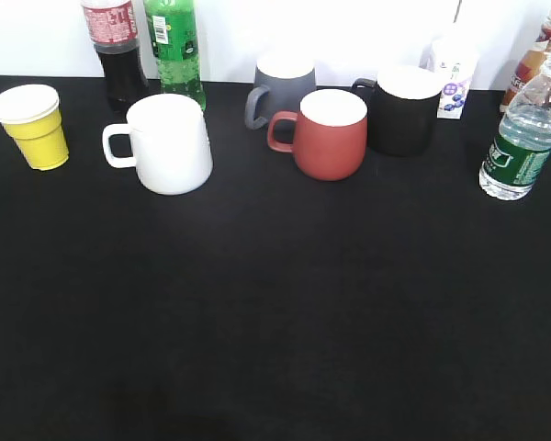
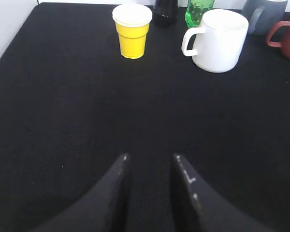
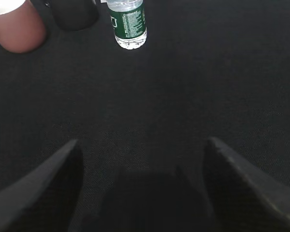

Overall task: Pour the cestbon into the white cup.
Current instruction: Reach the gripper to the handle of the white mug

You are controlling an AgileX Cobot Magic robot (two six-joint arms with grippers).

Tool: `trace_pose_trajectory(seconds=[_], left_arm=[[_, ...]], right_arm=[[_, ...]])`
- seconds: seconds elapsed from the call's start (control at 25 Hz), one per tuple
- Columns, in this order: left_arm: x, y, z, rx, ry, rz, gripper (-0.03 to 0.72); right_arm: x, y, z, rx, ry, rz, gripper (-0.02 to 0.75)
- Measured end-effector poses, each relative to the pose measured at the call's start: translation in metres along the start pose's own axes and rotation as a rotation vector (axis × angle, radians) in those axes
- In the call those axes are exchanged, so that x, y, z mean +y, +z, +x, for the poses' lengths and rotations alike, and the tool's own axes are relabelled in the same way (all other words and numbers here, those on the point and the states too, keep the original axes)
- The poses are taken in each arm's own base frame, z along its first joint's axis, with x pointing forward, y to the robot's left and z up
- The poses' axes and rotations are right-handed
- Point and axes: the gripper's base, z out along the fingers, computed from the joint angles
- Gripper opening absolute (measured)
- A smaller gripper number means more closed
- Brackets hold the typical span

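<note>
The cestbon bottle (image 1: 523, 138), clear with a dark green label, stands upright at the right edge of the table; it also shows at the top of the right wrist view (image 3: 128, 24). The white cup (image 1: 170, 142), a large mug with its handle to the left, stands at the back left, and shows in the left wrist view (image 2: 218, 39). My left gripper (image 2: 150, 157) is open with a moderate gap, empty, high over bare cloth well short of the cup. My right gripper (image 3: 142, 142) is wide open and empty, well short of the bottle. Neither gripper shows in the exterior view.
A yellow paper cup (image 1: 35, 126) stands far left. A cola bottle (image 1: 115, 50) and a green soda bottle (image 1: 176, 46) stand behind the white cup. Grey (image 1: 280, 90), red (image 1: 329, 133) and black (image 1: 404, 108) mugs, a white carton (image 1: 455, 83) and another bottle (image 1: 537, 55) line the back.
</note>
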Motion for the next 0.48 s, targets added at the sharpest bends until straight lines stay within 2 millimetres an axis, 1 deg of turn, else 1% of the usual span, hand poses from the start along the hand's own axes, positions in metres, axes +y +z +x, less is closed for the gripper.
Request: trace_pose_trajectory(seconds=[0.32, 0.36, 0.4, 0.44, 0.48], left_arm=[[0.0, 0.0, 0.0, 0.0, -0.001, 0.002, 0.23], [0.0, 0.0, 0.0, 0.001, -0.001, 0.002, 0.271], [0.0, 0.002, -0.001, 0.017, -0.004, 0.003, 0.354], [0.0, 0.004, -0.006, 0.036, -0.007, 0.004, 0.466], [0.0, 0.004, -0.016, 0.051, -0.007, 0.0, 0.573]], right_arm=[[0.0, 0.0, 0.0, 0.0, 0.0, 0.0, 0.587], [0.0, 0.0, 0.0, 0.0, 0.0, 0.0, 0.587], [0.0, 0.0, 0.0, 0.0, 0.0, 0.0, 0.587], [0.0, 0.0, 0.0, 0.0, 0.0, 0.0, 0.587], [0.0, 0.0, 0.0, 0.0, 0.0, 0.0, 0.587]])
